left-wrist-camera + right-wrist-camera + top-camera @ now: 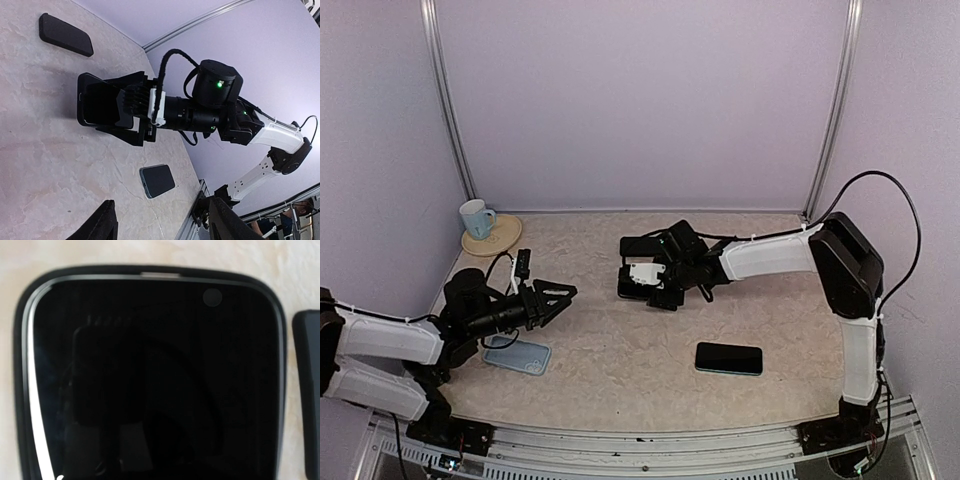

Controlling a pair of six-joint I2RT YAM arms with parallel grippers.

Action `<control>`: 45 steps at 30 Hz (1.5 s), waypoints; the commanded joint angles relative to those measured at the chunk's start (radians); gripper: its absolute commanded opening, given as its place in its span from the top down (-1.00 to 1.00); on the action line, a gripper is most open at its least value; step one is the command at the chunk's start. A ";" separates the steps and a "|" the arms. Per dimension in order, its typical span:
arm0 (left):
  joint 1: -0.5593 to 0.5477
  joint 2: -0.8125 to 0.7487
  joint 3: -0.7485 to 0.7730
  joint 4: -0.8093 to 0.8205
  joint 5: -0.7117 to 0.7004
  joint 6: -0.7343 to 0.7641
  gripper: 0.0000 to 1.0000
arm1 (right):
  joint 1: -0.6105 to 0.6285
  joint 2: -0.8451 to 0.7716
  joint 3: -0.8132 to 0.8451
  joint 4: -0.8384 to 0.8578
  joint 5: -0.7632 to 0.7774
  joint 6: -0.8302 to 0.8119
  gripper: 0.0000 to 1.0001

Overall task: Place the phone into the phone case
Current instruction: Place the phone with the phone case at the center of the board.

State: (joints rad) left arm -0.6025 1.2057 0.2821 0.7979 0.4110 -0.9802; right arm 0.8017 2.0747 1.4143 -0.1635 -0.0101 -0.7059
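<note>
So the phone (pixel 155 380) is clamped across its width by the right hand (pixel 642 287), seen mid-frame in the top view, with its top end sticking out past the fingers over the bench (pixel 620 380). A glossy black screen is seen, punch-hole camera at upper right, and a dark case (pixel 90 272) rim is wrapped round the edge. The left hand (pixel 558 295), at the left of the frame, is spread apart with nothing held. A second dark phone (pixel 728 358) is seen lying flat at lower right.
</note>
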 commanded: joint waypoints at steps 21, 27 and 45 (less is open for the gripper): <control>0.004 -0.110 0.014 -0.141 -0.055 0.087 -0.60 | -0.086 0.216 0.336 -0.181 -0.103 -0.100 -0.36; 0.004 -0.102 0.009 -0.128 -0.055 0.081 -0.61 | -0.086 0.226 0.354 -0.272 -0.134 -0.099 -0.46; -0.003 -0.089 -0.008 -0.103 -0.061 0.080 -0.62 | -0.088 0.301 0.420 -0.401 -0.158 -0.066 -0.74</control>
State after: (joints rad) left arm -0.6025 1.1152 0.2821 0.6647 0.3580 -0.9123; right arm 0.7212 2.3253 1.8263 -0.4847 -0.1505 -0.7753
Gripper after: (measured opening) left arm 0.808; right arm 0.856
